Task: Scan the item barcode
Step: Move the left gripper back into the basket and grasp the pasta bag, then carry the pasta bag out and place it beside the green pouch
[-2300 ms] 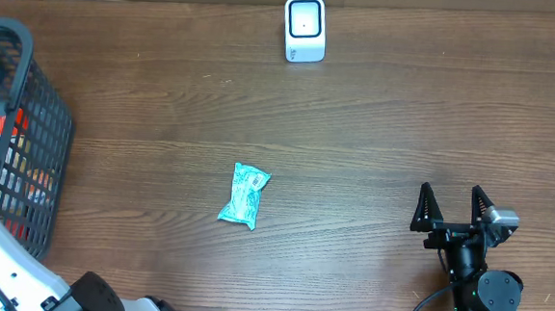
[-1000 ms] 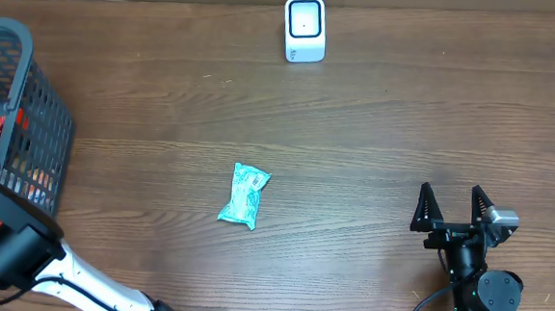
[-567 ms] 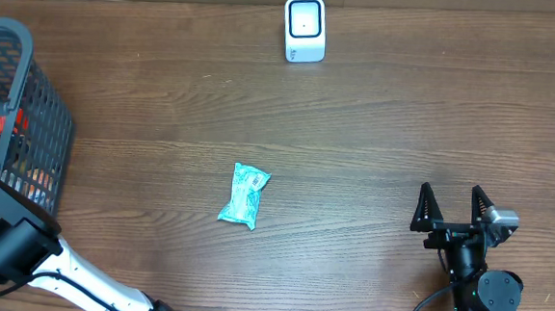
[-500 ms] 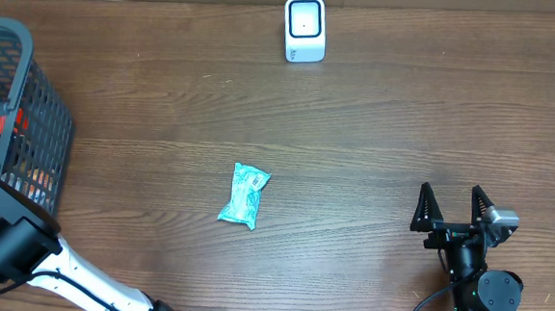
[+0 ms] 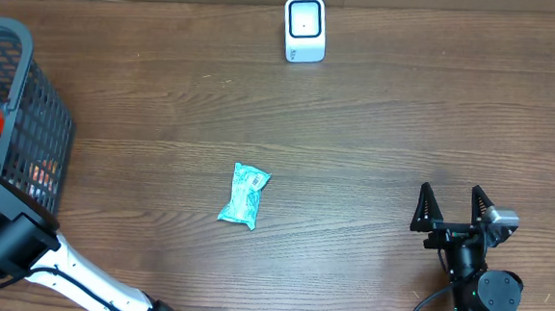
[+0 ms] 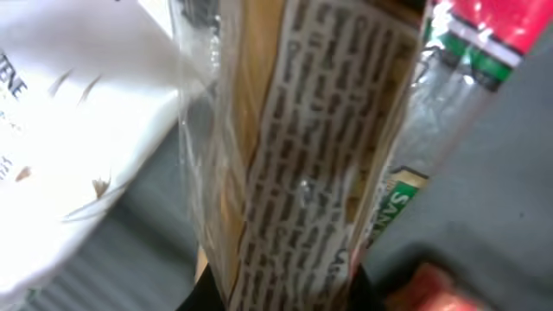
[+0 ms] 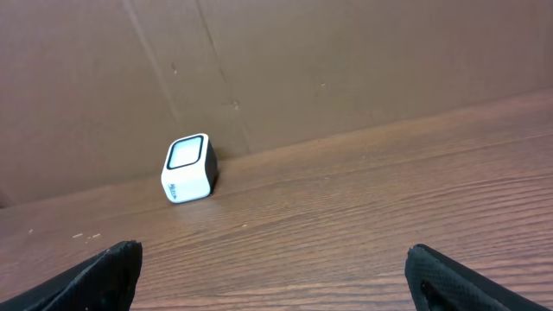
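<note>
In the left wrist view a clear-wrapped packet [image 6: 320, 155] with a tan printed label fills the middle. My left gripper [image 6: 281, 298] is shut on its lower end, and only the dark fingertips [image 6: 206, 298] show. Overhead, my left arm [image 5: 7, 240] reaches into the grey basket [image 5: 39, 112] at the far left, and its gripper is hidden there. The white barcode scanner [image 5: 305, 29] stands at the table's back centre, also visible as the scanner [image 7: 188, 168] in the right wrist view. My right gripper [image 5: 456, 210] rests open and empty at the front right, as the right wrist view of the gripper [image 7: 272, 255] confirms.
A teal packet [image 5: 244, 196] lies on the wooden table [image 5: 385, 133] near the middle. Inside the basket a white package [image 6: 69, 130] and red and green wrappers [image 6: 484, 34] crowd round the held packet. A brown cardboard wall [image 7: 346, 60] stands behind the scanner.
The left arm has reached down into the basket and a red bit still shows at the basket's left edge. The right arm, the teal packet and the scanner have not moved.
</note>
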Controlling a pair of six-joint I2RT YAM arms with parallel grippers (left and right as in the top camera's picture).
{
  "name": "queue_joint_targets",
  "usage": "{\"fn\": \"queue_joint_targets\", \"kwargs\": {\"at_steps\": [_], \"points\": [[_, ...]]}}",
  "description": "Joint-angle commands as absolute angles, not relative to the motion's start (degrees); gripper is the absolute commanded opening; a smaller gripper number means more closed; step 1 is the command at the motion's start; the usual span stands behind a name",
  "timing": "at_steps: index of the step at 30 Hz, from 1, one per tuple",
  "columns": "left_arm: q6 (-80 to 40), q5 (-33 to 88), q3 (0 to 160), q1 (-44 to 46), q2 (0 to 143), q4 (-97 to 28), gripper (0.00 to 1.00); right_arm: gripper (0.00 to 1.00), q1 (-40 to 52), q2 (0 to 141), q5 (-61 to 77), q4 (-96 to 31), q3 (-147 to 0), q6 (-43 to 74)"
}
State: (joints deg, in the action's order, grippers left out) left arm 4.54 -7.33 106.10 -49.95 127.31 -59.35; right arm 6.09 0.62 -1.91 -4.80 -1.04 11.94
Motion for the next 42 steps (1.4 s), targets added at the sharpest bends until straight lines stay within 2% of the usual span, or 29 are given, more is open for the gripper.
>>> {"fn": "queue_joint_targets", "kwargs": {"at_steps": [1,17,29,36,42], "points": [[1.13,-5.23,107.81,-50.48,129.4,-62.81,0.04,1.0,6.37,0.16,-2.31,-4.62,-0.47,11.94],[1.32,14.96,143.28,-49.8,129.21,-79.75,0.04,1.0,6.37,0.16,-2.31,-4.62,-0.47,11.94],[0.51,31.27,166.28,-49.8,126.98,-85.93,0.04,1.0,6.37,0.16,-2.31,-4.62,-0.47,11.94],[-2.72,38.7,175.3,-49.8,120.95,-85.67,0.04,1.0,6.37,0.16,-2.31,-4.62,-0.47,11.94],[-4.29,40.12,180.05,-47.86,115.04,-89.08,0.04,1.0,6.37,0.16,-2.31,-4.62,-0.47,11.94]]}}
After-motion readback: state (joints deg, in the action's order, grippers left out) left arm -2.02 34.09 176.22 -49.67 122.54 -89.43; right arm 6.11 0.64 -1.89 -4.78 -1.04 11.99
